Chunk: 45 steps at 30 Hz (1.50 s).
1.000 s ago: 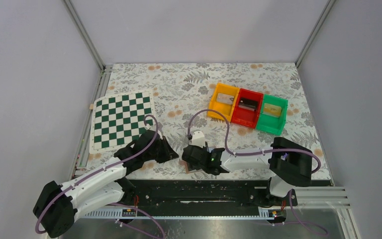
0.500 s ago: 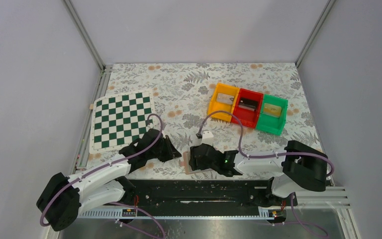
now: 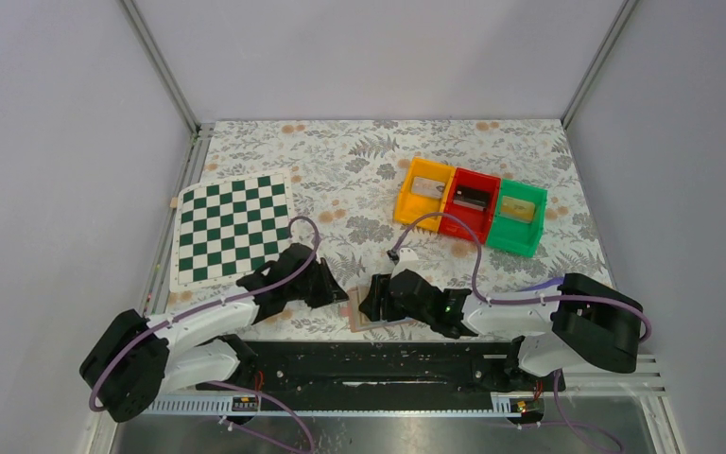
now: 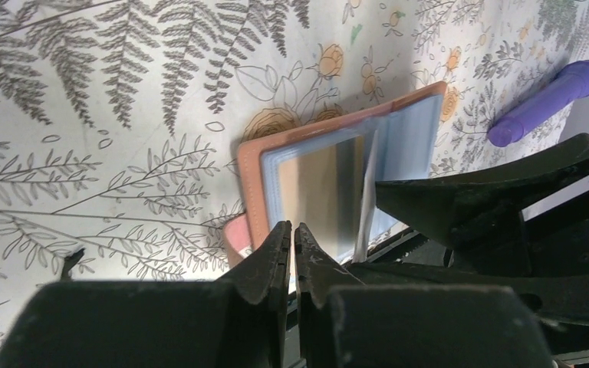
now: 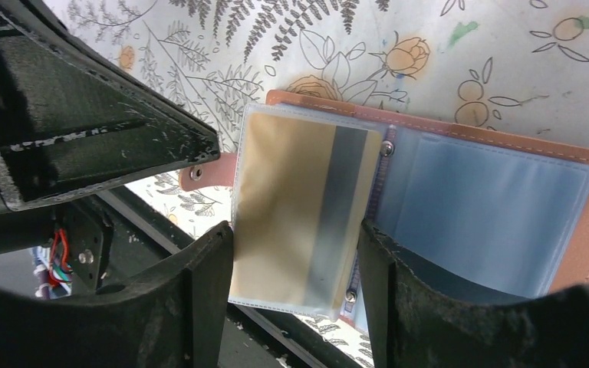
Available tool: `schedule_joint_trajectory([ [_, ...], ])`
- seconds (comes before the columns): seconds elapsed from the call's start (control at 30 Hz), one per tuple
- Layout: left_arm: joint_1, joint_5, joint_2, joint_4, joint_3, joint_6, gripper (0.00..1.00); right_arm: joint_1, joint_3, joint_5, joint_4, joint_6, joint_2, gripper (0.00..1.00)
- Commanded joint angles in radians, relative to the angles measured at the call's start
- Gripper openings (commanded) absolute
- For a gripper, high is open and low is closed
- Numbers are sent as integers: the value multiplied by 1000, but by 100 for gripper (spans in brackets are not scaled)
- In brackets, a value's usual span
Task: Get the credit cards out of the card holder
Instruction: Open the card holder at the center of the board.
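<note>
Shifted rightward since a second ago, both arms are now brought close together over the near edge of the desk (image 3: 359, 161). Well right of the chessboard (image 3: 232, 227), the card holder (image 5: 491, 215) is laid open there. The left pincer (image 4: 292, 228) is clenched at its edge. The right pincer (image 5: 295, 226) is closed on the edges of a clear sleeve in which a yellowish credit card (image 5: 299, 207) is seen.

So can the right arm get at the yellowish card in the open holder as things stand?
Probably yes. The right end effector grips the yellowish card's sleeve, the card holder lies open, and the shut left end effector sits beside it. The card's clear sleeve may hinder its removal.
</note>
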<state>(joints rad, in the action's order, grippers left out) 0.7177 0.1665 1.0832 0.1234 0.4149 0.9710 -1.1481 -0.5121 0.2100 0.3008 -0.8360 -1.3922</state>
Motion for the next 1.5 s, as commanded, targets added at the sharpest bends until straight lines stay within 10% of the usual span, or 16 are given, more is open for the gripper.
schedule_joint_trajectory([
  [0.0,-3,37,18,-94,13,-17,6,17,12,-41,123,-29,26,47],
  [1.0,80,156,145,-231,63,1,6,33,4,-15,25,-14,84,78],
  [1.47,122,184,218,-294,109,4,7,34,-17,84,-174,19,207,52],
])
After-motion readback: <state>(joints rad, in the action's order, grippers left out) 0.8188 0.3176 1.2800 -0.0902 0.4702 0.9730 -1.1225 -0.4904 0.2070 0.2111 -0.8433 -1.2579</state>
